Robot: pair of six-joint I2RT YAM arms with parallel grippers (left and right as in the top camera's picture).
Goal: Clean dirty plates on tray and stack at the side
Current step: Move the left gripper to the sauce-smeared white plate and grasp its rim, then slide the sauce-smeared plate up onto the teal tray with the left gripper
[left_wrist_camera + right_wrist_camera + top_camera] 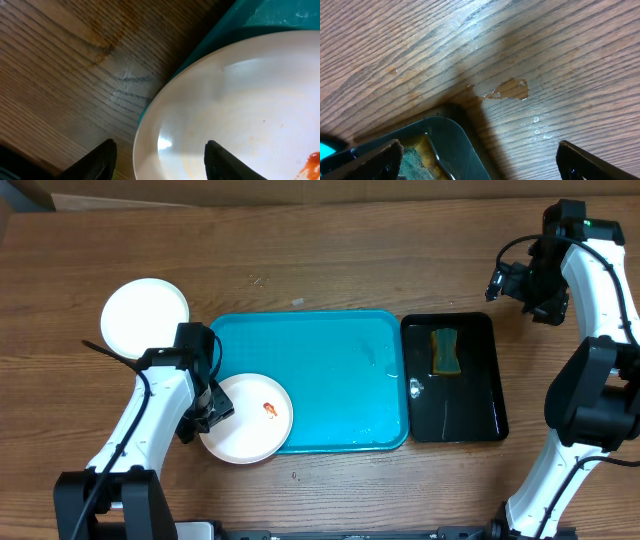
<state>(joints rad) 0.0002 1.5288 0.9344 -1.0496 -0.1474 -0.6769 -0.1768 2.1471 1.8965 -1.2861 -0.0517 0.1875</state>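
A white plate [250, 425] with a red-orange smear [269, 410] lies at the near-left corner of the turquoise tray [320, 360] and overhangs its edge. My left gripper [208, 412] stands open astride this plate's [240, 100] left rim. One of its fingers [100, 160] is outside over the wood, the other over the plate's inside, and the rim shows free between them. Another pale plate [145, 318] rests on the table left of the tray. At the far right my right gripper [503, 284] hangs open and empty above bare wood.
A black tray [455, 415] right of the turquoise one holds a green-yellow sponge [446, 352] and some water. The right wrist view shows that tray's corner [455, 135], the sponge [412, 160] and water drops on the wood [507, 90]. Wet streaks lie on the turquoise tray.
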